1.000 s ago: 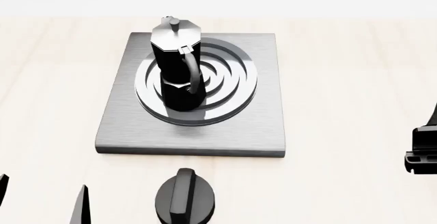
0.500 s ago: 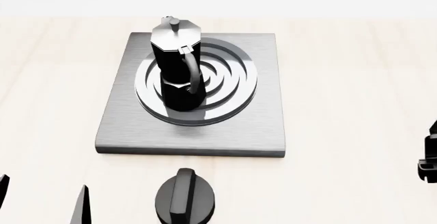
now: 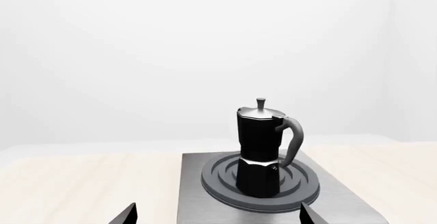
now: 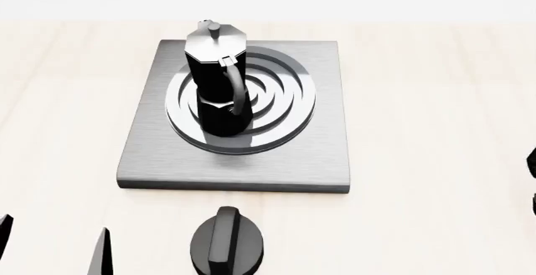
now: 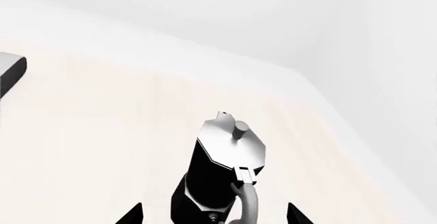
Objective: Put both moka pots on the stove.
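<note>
Moka pot [image 4: 217, 79] number one stands upright on the stove's [image 4: 318, 156] round burner, a little left of its centre, handle toward the near edge of the tabletop [image 4: 435, 99]. The stove lies mid-tabletop, with a short black knob [image 4: 226, 243] just beyond its near edge. The second moka pot [image 5: 222, 175] stands upright on bare tabletop, well apart from the stove toward the right edge. Right gripper [image 5: 213, 216] is still short of it, fingers spread, not touching. Left gripper [image 3: 215, 216] is released, aimed at the stove.
</note>
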{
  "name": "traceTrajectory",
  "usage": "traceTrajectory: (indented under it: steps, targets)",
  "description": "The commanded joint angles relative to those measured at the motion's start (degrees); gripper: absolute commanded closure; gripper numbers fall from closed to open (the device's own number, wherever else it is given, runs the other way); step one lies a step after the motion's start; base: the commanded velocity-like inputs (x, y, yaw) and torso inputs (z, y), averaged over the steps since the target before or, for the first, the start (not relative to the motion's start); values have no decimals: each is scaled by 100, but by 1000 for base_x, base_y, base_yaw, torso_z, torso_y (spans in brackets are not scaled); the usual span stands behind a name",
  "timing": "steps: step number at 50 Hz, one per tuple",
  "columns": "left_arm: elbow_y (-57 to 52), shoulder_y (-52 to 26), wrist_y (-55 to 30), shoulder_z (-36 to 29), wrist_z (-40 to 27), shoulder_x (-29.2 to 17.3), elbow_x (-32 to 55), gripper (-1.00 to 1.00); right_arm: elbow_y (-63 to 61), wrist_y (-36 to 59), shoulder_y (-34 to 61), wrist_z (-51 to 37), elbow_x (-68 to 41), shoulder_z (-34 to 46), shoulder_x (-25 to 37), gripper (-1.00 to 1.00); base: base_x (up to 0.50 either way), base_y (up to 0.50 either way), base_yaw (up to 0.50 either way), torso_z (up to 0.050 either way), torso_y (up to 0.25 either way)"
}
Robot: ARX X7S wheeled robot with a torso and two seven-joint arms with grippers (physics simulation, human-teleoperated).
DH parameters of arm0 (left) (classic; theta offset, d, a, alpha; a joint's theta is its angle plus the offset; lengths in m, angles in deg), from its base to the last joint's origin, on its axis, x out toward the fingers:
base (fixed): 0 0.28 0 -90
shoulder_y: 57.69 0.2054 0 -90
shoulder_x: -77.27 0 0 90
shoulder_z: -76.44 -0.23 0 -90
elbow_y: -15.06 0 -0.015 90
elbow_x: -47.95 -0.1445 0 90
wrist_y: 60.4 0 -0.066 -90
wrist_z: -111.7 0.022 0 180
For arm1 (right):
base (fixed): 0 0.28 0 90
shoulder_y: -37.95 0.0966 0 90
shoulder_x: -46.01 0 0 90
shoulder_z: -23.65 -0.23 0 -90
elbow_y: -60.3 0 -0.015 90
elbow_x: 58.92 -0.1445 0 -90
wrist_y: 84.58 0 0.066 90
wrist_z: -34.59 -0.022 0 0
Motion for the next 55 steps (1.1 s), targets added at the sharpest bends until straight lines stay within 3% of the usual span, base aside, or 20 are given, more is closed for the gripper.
traceTrajectory:
  steps: [1, 35, 49, 55]
  targets:
    - [10, -9, -2, -24, -7, -8, 1, -100, 765, 185, 532, 431, 244, 231, -232, -100, 0, 0, 0, 0, 0]
    - [87, -57, 16, -109, -23, -6, -24, -100, 2568, 702, 2126, 1789, 1010, 1011, -815, -100, 0, 0, 0, 0, 0]
    - [88, -74, 10, -144, -23, -17, -19, -100, 3149, 644, 2438, 2055, 1226, 1138, -942, -100, 0, 0, 0, 0, 0]
    - [88, -78, -3, -165, -29, -19, -28, -100, 3949, 249, 2680, 2279, 1476, 1235, -1252, -100, 0, 0, 0, 0, 0]
